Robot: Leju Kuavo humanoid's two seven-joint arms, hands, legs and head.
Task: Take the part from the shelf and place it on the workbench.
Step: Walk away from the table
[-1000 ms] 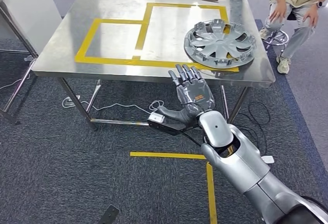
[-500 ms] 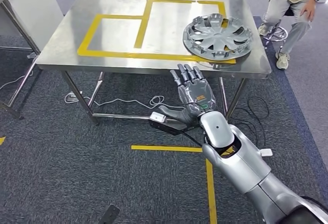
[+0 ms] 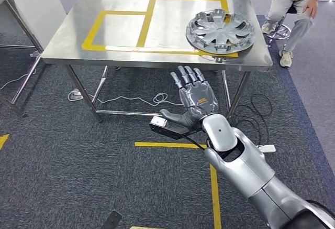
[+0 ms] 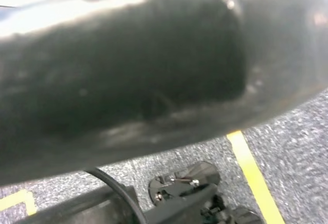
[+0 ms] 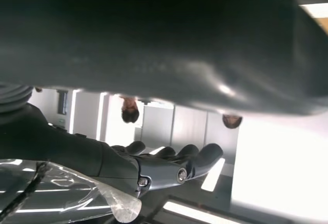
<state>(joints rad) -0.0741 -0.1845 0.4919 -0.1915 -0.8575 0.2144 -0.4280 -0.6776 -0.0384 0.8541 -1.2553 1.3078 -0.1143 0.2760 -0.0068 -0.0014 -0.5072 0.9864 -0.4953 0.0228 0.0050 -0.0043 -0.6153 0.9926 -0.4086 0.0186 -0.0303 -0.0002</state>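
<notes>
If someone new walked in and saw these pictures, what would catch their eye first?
Probably the silver wheel cover lying on the steel workbench, at its right end over the yellow tape outline. Next, the robot's right hand, open with fingers spread, held in front of the bench edge just below that cover. A seated person is at the far right.

A person sits on a stool by the grey carpet. Yellow tape and cables lie on it.
</notes>
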